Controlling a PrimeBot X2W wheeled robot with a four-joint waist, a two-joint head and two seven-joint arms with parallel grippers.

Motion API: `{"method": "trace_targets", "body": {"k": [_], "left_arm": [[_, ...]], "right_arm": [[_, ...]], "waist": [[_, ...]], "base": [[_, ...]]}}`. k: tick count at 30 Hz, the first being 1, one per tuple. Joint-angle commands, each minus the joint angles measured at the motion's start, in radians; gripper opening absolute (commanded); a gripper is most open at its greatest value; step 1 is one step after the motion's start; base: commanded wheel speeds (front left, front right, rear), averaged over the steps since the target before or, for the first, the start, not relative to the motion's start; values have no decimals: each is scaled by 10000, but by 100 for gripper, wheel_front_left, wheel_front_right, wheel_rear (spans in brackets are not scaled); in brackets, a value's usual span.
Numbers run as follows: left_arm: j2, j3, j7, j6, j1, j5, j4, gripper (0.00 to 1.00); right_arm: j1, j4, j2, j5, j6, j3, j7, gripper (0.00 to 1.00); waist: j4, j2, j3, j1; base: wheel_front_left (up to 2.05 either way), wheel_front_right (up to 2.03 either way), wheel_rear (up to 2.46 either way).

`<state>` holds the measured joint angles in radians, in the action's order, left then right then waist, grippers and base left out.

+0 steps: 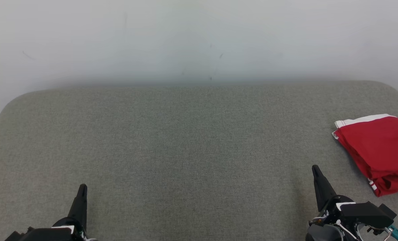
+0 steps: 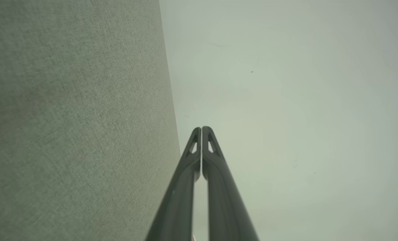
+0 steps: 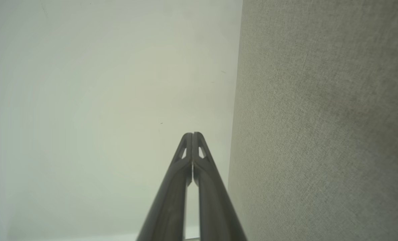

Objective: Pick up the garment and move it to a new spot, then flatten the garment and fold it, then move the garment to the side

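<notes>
Head view: a grey cloth-covered surface point(image 1: 192, 144) with rounded far corners spreads out ahead, and a pale wall point(image 1: 185, 40) rises behind it. The garment point(image 1: 379, 150), red with a white band along its far edge, lies folded into a compact bundle on the surface at the far right, partly cut by the picture's edge. The left gripper point(image 1: 82, 189) points up from the lower left, well apart from the garment, its fingers together and nothing between them. The right gripper point(image 1: 316, 170) points up from the lower right, near the garment's near-left side but not touching it, also closed and empty.

Left wrist view: the left gripper point(image 2: 201, 129) has its two dark fingers pressed tip to tip, with only a thin slit lower down, and it grips nothing. The surface point(image 2: 75, 127) fills the left side and the wall point(image 2: 302, 100) the right.

Right wrist view: the right gripper point(image 3: 192, 134) is likewise closed tip to tip and empty. Here the wall point(image 3: 102, 100) lies on the left and the surface point(image 3: 326, 127) on the right.
</notes>
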<state>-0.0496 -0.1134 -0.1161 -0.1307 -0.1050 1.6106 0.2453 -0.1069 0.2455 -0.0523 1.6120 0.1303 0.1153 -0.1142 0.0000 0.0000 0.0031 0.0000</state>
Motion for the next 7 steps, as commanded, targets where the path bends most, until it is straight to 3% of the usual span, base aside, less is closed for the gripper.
{"method": "trace_targets", "body": {"k": [1, 7], "left_arm": [[-12, -26, 6, -16, -88, 46, 1, 0], [-12, -22, 6, -16, -88, 47, 1, 0]], "right_arm": [[-42, -22, 40, 19, 8, -8, -27, 0], [-42, -22, 40, 19, 8, -8, -26, 0]], "waist": [[0, 0, 0, 0], [0, 0, 0, 0]], "base": [[0, 0, 0], [0, 0, 0]]}}
